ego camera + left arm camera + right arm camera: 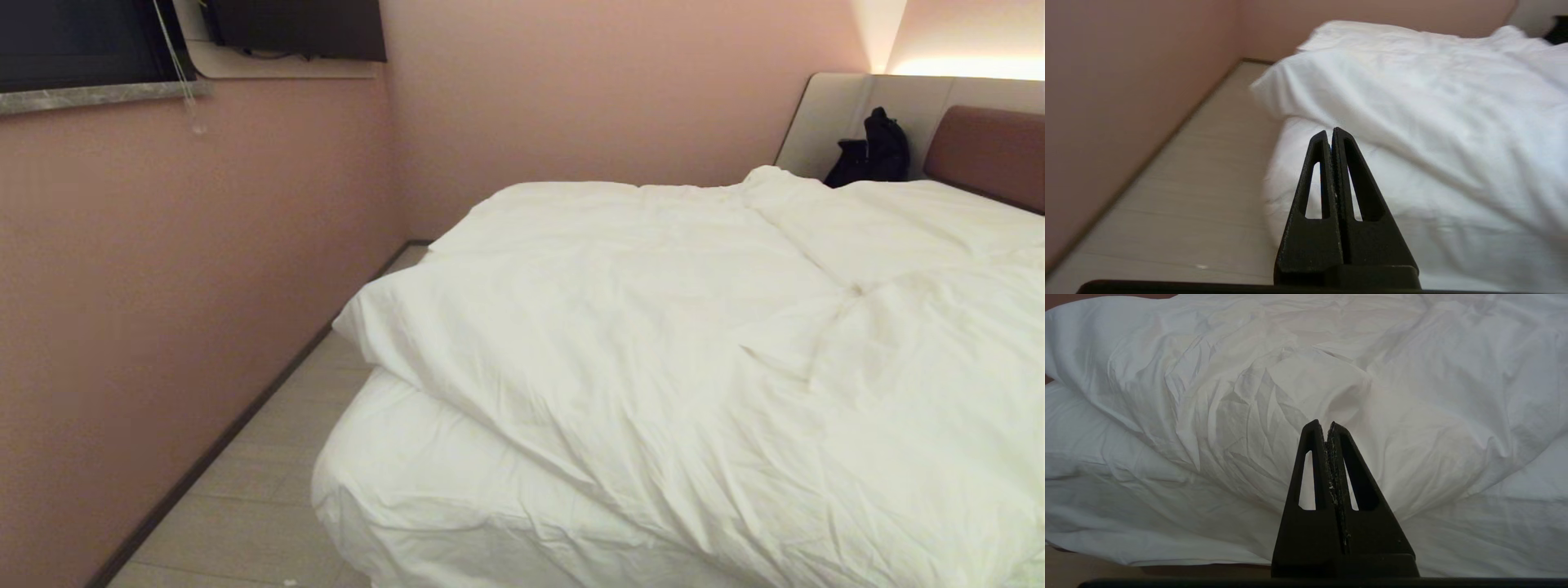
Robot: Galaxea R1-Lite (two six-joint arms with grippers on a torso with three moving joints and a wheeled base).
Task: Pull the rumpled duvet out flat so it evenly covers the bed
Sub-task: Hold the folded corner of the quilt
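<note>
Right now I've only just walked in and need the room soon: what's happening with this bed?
Nothing is being handled yet. The duvet lies rumpled and skewed across the bed, leaving the near corner's sheet bare. The left gripper and the right gripper are both shut and empty, short of the bedding.

You had warm, dim light, its glow spilling from above the headboard (pixel 841 114). The duvet (pixel 653 327) near it glared pale; soft shadows filled its creases. Your left wrist view was blurred.
</note>
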